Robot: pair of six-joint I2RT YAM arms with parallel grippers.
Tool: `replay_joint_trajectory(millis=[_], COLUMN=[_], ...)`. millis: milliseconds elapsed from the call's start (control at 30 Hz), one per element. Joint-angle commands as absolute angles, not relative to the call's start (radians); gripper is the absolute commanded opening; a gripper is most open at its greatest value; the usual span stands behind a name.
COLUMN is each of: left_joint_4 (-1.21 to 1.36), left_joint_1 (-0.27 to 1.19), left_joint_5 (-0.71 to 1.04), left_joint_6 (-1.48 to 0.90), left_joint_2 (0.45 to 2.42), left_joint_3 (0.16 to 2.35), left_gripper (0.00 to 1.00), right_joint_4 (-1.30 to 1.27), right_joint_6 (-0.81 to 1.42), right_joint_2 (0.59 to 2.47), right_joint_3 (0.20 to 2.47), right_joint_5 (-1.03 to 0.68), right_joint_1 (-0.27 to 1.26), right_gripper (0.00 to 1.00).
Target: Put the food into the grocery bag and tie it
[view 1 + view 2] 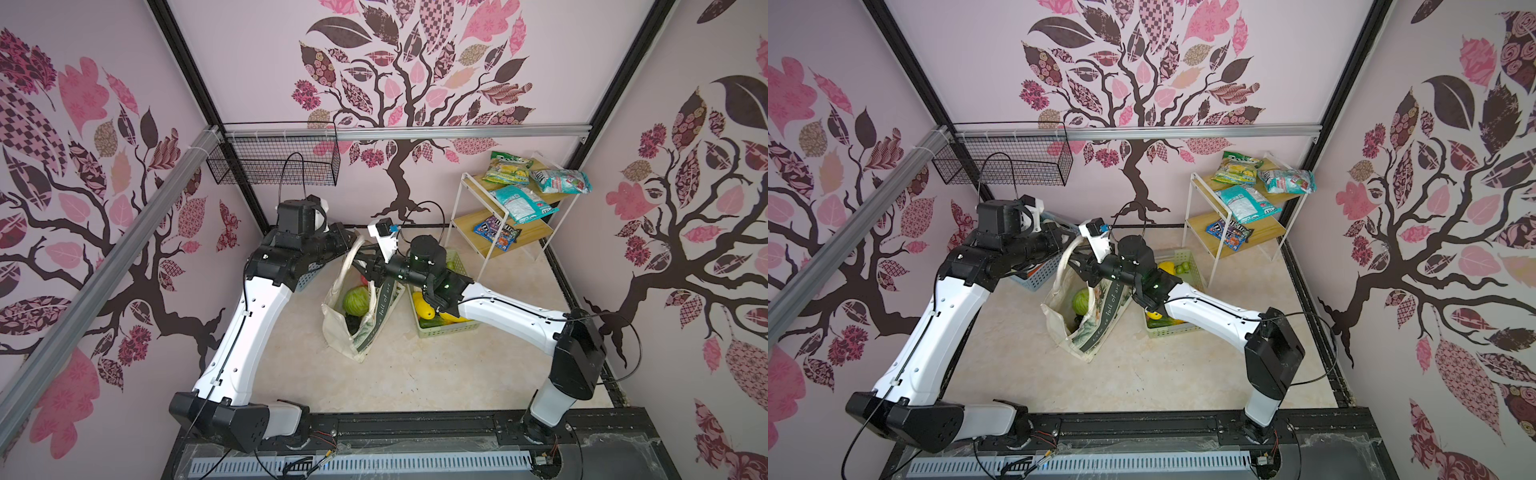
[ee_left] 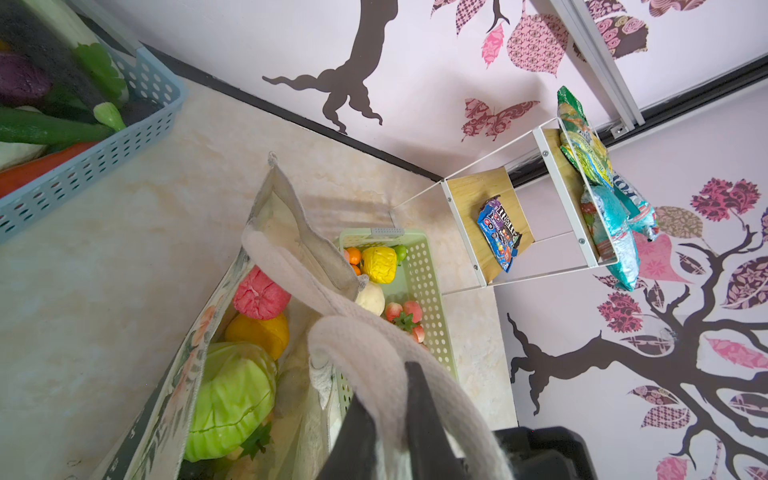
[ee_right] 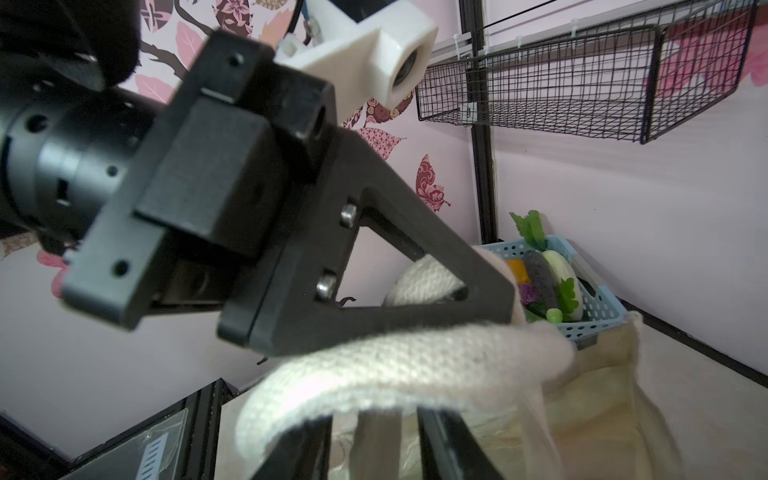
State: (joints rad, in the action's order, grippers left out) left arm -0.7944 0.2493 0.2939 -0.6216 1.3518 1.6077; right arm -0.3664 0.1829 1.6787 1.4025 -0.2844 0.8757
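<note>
In both top views the grocery bag stands open on the tabletop with a cabbage inside; the left claw and right claw meet over its far end. The left wrist view shows the left claw clenched on a handle. In the right wrist view the right claw is parted beneath a handle.

grocery bag: open | cabbage: inside | green basket: just beside
</note>
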Motion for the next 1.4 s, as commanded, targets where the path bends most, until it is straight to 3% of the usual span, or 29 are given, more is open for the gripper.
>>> replay_joint_trajectory(millis=[0,200,567,833,1367], left_joint_4=[-0.765,-0.765,-0.762,-0.761,-0.759], left_joint_1=[0.244,0.244,0.243,0.241,0.234], left_joint_5=[0.306,0.320,0.353,0.383,0.456], left_joint_6=[-0.595,-0.584,-0.571,-0.572,-0.581], left_joint_2=[1.337,1.339,1.336,1.343,1.363], left_joint_3=[1.606,1.612,1.615,1.621,1.609], left_gripper=[0.09,0.06,0.04,0.04,0.03], right_joint_4=[-0.282,-0.154,-0.120,-0.420,-0.768], right_joint_6=[0.138,0.100,0.125,0.181,0.252], right_joint_2=[1.566,1.460,1.458,1.536,1.745], right_joint_3=[1.376,1.303,1.216,1.139,1.224], right_joint_5=[-0.249,-0.231,-0.273,-0.549,-0.737], right_joint_1=[0.882,0.878,0.743,0.753,0.800], right_gripper=[0.44,0.54,0.51,0.50,0.63])
